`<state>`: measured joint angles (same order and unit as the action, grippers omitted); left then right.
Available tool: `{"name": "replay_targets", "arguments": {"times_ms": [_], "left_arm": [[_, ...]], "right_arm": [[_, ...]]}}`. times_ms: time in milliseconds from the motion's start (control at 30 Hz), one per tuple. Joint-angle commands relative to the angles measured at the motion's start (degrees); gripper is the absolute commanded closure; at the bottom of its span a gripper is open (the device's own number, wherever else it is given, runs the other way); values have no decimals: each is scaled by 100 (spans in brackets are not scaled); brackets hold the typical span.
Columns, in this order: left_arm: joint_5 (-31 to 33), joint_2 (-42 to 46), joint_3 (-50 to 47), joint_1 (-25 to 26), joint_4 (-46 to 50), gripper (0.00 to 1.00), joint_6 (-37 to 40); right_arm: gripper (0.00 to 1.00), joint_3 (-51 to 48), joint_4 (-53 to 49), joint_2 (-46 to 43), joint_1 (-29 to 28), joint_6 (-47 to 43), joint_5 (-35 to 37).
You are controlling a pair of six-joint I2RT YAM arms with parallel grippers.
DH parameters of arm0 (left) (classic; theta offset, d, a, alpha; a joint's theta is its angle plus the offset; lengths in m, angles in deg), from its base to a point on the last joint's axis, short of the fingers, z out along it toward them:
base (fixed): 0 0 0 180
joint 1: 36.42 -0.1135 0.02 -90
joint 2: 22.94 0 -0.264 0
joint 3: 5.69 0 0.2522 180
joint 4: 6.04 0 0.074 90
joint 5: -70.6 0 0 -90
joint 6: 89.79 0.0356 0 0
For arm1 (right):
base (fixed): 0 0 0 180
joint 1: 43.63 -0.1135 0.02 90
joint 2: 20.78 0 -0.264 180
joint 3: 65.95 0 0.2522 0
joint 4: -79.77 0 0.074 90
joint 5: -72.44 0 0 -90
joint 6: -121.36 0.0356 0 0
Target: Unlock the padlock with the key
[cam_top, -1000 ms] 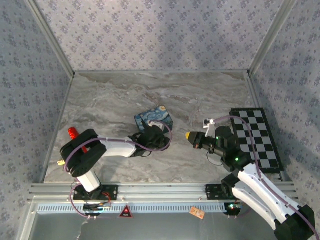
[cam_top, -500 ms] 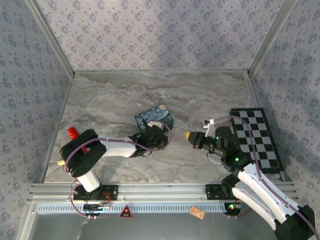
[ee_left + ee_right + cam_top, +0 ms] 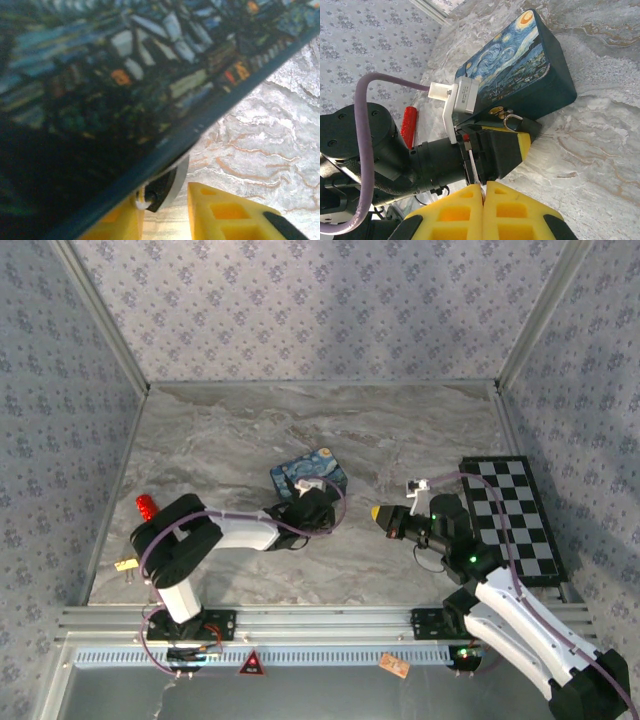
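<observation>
Mostly, tin [image 3: 125, 75] hides padlock [image 3: 162, 189], key [image 3: 471, 167] v. thin

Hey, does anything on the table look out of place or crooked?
Nothing spilled or broken. The blue tin sits askew on the table, and the padlock lies tight against its side, so the left pincer straddling it is crowded against the tin.

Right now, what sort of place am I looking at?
Probably a robot test booth, not a home: a marble-look tabletop boxed in by wallpapered panels, a left arm and right arm bolted at its near edge, and props like a blue tin.
</observation>
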<state>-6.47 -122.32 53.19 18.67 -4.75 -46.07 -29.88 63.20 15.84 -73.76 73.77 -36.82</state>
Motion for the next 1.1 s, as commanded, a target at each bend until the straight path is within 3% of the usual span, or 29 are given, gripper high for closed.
{"name": "replay_targets", "arguments": {"times_ms": [0,400,600,867,1067], "left_arm": [[89,-107,198,-50,42,76,-190],[138,417,-34,-50,38,99,-239],[32,559,-4,-88,60,100,-203],[-973,801,-136,-408,-186,100,-282],[-1897,1114,-221,-752,-379,100,-439]], "right_arm": [[100,-69,44,-59,-40,30,-36],[100,-137,-28,-67,-61,-20,38],[100,-239,169,28,-107,27,73],[100,-514,632,289,-290,189,252],[100,-564,1832,1456,-721,427,241]]}}
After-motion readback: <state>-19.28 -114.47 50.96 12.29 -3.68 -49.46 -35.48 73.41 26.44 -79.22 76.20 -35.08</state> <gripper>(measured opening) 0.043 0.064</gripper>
